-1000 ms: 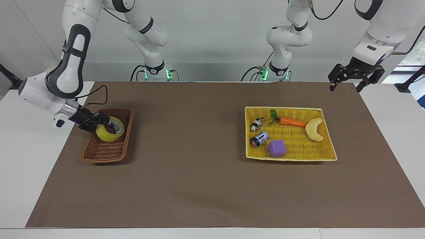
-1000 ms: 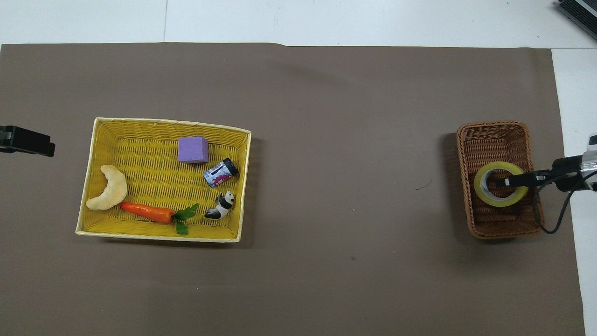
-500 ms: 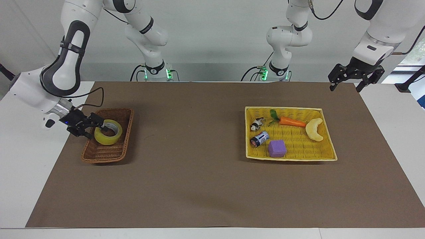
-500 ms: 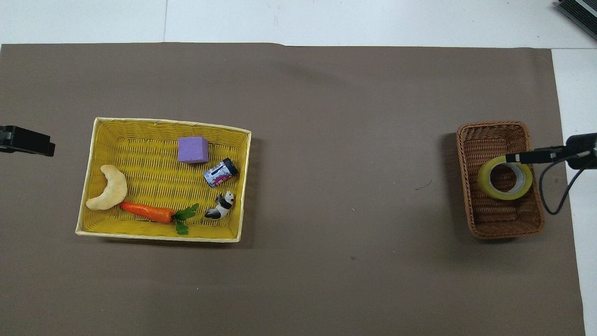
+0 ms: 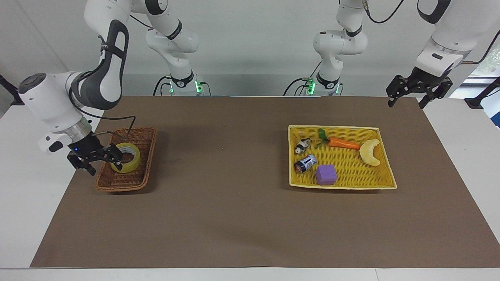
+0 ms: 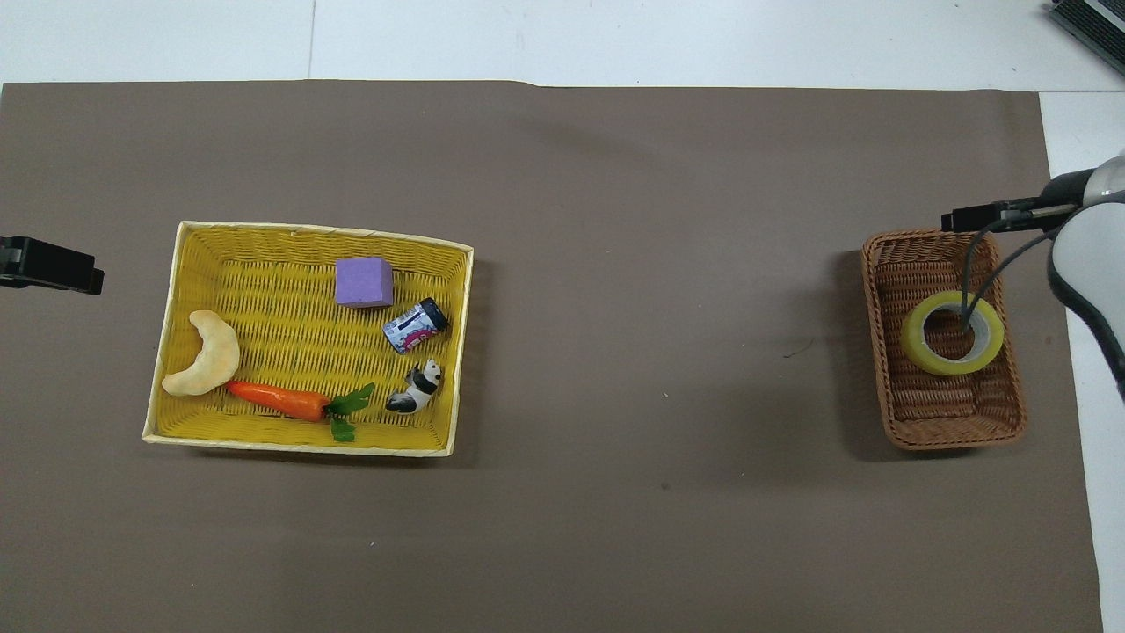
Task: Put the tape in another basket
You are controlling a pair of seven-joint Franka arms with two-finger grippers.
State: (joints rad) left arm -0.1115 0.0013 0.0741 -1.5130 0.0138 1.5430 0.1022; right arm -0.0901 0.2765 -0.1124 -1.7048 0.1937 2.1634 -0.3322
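The tape (image 5: 125,157) lies flat in the brown wicker basket (image 5: 150,156), at the right arm's end of the table. It shows as a yellow ring in the overhead view (image 6: 952,334), inside the basket (image 6: 945,432). My right gripper (image 5: 104,163) is open and empty, raised well above the basket's rim on the side toward the table's edge, with both fingers well above the tape. Only one of its fingers (image 6: 971,216) shows from above. My left gripper (image 5: 408,102) is open and empty, and waits raised over the left arm's end of the table.
A wide yellow woven tray (image 5: 386,176) toward the left arm's end holds a carrot (image 5: 343,143), a pale banana-shaped toy (image 5: 370,153), a purple block (image 5: 326,174), a small can (image 5: 305,162) and a panda figure (image 5: 301,146). A brown mat (image 5: 234,164) covers the table.
My right gripper has let go of the tape, which now lies flat in the brown basket. The gripper has drawn back toward the table's edge. The left arm has not moved.
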